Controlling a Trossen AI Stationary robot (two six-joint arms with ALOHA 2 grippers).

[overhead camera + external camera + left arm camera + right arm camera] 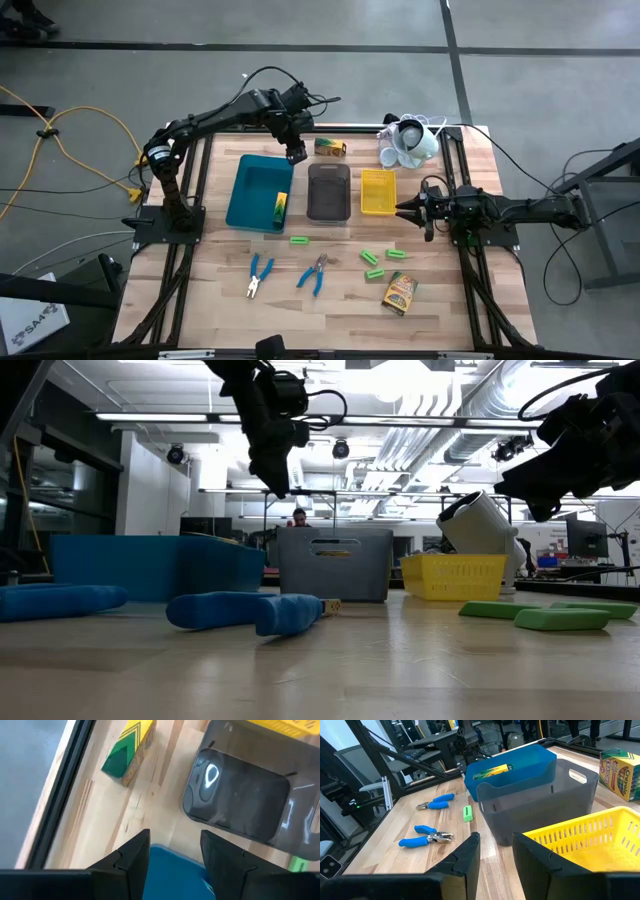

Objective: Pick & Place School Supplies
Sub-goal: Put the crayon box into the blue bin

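Three trays, teal [256, 190], grey [328, 191] and yellow [377, 192], lie in a row in the high view; one printed box [281, 208] is in the teal tray, another [330, 147] behind the grey tray, a third [399, 292] near the front with two blue-handled pliers [260, 274] and green sticks [373, 257]. In the left wrist view, the left gripper [174, 851] hangs released and empty over the teal tray's rim. In the right wrist view, the right gripper [496, 851] waits parted and empty beside the yellow tray.

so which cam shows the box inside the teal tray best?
Right wrist view: the box lies unobstructed inside the teal tray. The high view shows it small; the low view's tray wall hides it; the left wrist view misses it.
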